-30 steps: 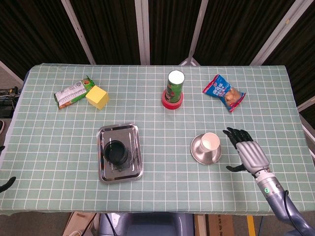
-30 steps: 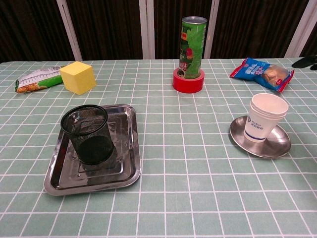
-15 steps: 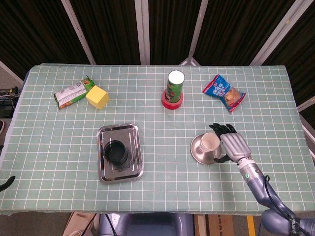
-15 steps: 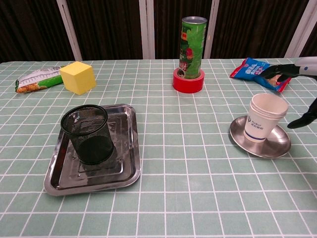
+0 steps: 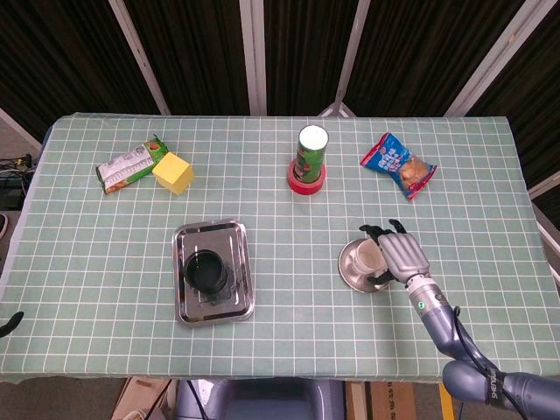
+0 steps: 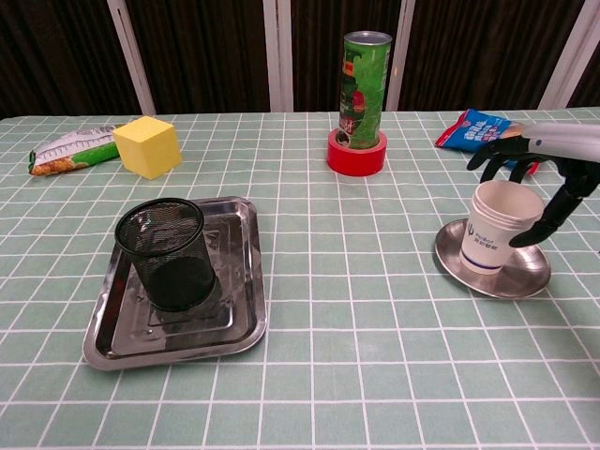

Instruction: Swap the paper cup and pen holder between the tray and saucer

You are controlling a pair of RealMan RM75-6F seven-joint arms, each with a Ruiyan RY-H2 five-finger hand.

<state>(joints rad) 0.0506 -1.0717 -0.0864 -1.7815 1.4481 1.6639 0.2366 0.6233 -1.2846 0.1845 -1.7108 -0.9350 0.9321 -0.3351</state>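
Note:
A white paper cup [image 5: 371,256] [image 6: 497,225] stands upright on the round steel saucer [image 5: 350,267] [image 6: 450,258] at the right. My right hand [image 5: 401,256] [image 6: 544,159] is right beside it. Its fingers arch over the far rim and its thumb reaches down the near right side, but I see no firm grip. The black mesh pen holder [image 5: 207,271] [image 6: 169,253] stands in the steel tray [image 5: 188,236] [image 6: 244,309] at the left. Only a dark sliver of my left hand [image 5: 9,322] shows at the left edge of the head view.
A green chips can [image 5: 311,153] [image 6: 364,89] stands in a red tape roll [image 6: 356,155] at the back middle. A blue snack bag [image 5: 398,164] [image 6: 473,129] lies just behind my right hand. A yellow block [image 5: 173,172] [image 6: 147,145] and a green packet [image 5: 127,166] [image 6: 66,148] lie back left.
My right hand has moved left from the table's right side to the paper cup, and its fingers now curve around it. The cup and pen holder have not moved.

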